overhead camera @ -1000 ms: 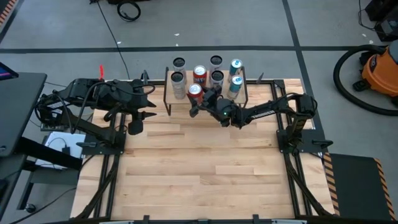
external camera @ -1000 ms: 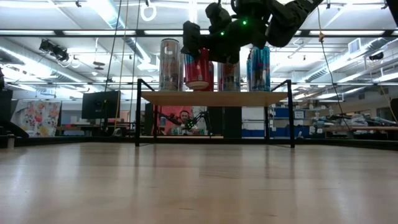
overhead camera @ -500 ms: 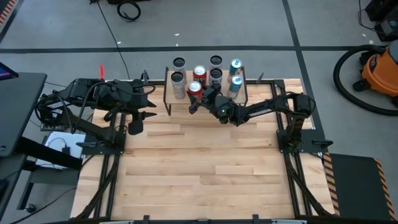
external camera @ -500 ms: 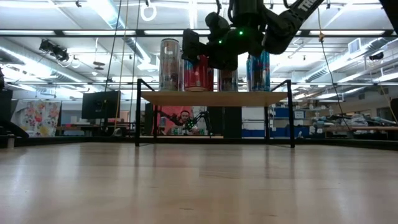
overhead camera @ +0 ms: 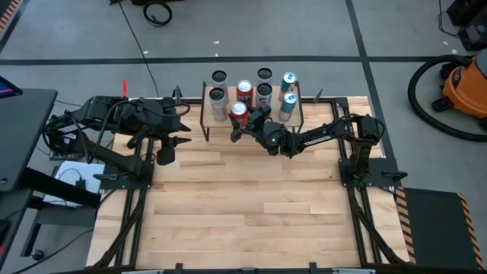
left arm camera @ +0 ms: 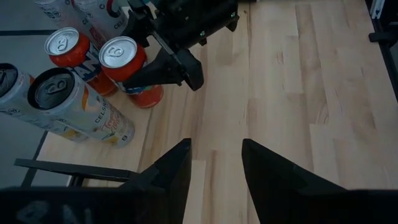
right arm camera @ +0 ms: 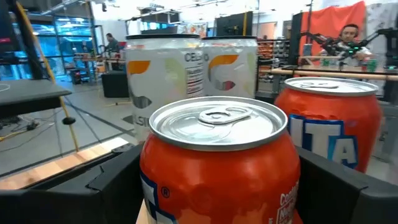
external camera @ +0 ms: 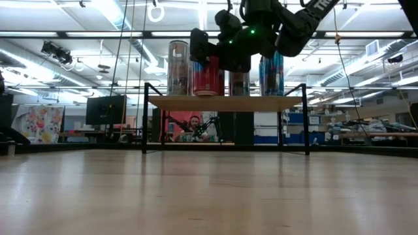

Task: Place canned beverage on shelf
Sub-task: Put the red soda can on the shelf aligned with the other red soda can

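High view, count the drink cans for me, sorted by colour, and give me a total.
Red cans: 2
Teal cans: 2
White or silver cans: 4
Total: 8 cans

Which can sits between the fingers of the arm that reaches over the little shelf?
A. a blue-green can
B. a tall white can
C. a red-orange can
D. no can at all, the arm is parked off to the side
C: the right gripper reaches over the shelf, and its wrist view shows the red-orange can standing between its two dark fingers, the white cans farther back.
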Motion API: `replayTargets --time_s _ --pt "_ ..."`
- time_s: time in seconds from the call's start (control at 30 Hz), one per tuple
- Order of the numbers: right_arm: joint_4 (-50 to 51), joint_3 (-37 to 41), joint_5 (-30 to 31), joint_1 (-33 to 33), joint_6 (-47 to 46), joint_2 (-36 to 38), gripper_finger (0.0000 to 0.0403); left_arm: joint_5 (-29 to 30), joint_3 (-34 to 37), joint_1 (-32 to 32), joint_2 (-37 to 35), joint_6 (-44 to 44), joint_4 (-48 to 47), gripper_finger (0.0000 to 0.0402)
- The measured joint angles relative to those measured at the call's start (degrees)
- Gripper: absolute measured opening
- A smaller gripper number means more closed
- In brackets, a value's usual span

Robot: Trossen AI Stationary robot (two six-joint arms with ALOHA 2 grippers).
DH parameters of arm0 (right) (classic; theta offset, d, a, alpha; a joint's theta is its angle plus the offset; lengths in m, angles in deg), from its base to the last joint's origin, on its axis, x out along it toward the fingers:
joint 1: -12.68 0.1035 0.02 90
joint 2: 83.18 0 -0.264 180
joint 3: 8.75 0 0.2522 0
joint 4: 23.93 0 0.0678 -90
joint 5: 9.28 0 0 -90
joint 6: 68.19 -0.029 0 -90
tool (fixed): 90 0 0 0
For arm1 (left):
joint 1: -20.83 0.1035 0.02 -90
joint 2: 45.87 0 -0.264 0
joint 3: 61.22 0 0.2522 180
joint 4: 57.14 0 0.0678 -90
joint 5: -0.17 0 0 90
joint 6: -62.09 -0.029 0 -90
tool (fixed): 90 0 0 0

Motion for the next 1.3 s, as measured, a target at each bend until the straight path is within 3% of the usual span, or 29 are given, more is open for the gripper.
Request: replayTargets --time_s 0.27,0.77,1.07,1.3 --pt "-0.81 0.1 5.16 -0.18 -0.97 -0.02 0.0328 0.0 0.0 0.0 0.0 0.01 -0.01 0.015" --pt "-0.65 0.1 3.36 -1.18 -2.29 -0.02 0.0336 0.0 0.0 0.0 0.0 0.26 -0.01 0.015" --pt "-0.65 0.1 -3.35 -1.65 -1.54 -0.04 0.0344 -0.02 -0.09 0.0 0.0 0.26 -0.03 0.015" --pt "-0.87 0.08 -1.63 -2.62 -1.33 -0.04 0.0359 -0.02 -0.09 0.0 0.0 0.24 -0.03 0.015"
